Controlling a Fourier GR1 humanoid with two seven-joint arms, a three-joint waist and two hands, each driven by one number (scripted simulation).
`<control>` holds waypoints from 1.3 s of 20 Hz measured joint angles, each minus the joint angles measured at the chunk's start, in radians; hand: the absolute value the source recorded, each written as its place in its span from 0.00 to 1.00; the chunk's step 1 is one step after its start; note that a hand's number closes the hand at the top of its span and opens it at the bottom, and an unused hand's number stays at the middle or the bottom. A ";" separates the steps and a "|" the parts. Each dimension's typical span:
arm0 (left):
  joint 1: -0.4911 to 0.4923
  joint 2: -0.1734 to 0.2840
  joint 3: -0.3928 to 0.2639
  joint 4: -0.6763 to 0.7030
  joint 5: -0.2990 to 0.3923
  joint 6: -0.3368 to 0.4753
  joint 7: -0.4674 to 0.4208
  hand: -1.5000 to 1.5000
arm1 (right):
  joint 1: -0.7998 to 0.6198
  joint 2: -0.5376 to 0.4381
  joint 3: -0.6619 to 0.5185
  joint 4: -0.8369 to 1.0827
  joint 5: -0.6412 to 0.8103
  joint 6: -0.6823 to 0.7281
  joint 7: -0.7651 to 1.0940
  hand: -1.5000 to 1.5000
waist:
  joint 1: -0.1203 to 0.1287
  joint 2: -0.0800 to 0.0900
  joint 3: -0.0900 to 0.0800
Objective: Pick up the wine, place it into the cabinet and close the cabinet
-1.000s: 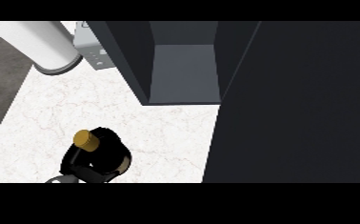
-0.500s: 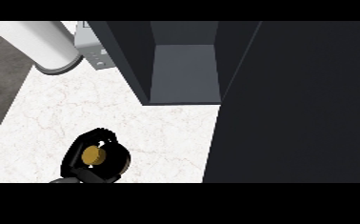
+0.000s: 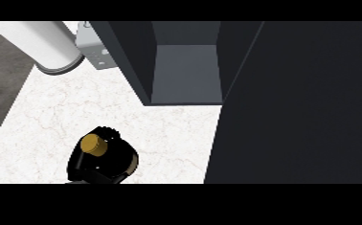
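A steep downward look at a pale marbled bench [image 3: 50, 118]. Near the bench's front edge, toward its left side, a black robot hand [image 3: 99, 164] is curled around a dark wine bottle [image 3: 94, 144], seen from above so that only its round gold cap shows clearly among the fingers. Which arm this hand belongs to cannot be told from here, since no forearm shows; it sits at the left of the view. The hand is closed on the bottle, grasping it, and the bottle looks upright. No second hand appears anywhere. At the back of the bench stands a dark cabinet [image 3: 134, 61] with its interior open to view, a grey floor panel visible inside and nothing on it. A large dark panel, probably the cabinet's open door [image 3: 290, 104], fills the right side of the view. At the back left corner lies a white cylinder [image 3: 46, 47] beside a small grey fitting. Judging by this, the pickup is under way or just done: the bottle is gripped but well short of the cabinet. Carrying it in, letting go, and shutting the door are all left.
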 measured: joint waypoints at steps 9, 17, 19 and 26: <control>0.077 -0.057 -0.138 -0.234 0.048 0.074 0.133 1.00 | 0.012 -0.024 -0.012 -0.004 -0.002 -0.011 -0.016 0.00 | 0.000 -0.001 0.000; 0.111 -0.064 -0.307 -0.419 0.086 0.224 0.258 1.00 | 0.035 -0.051 -0.054 -0.004 -0.012 0.006 -0.049 0.00 | -0.001 0.000 0.000; 0.083 -0.064 -0.344 -0.445 0.088 0.292 0.290 1.00 | 0.028 -0.052 -0.063 -0.004 -0.016 0.008 -0.042 0.00 | -0.003 0.000 0.000; 0.021 -0.065 -0.386 -0.452 0.066 0.464 0.303 1.00 | 0.089 -0.063 -0.042 -0.006 -0.023 0.013 -0.100 0.00 | -0.009 0.001 0.000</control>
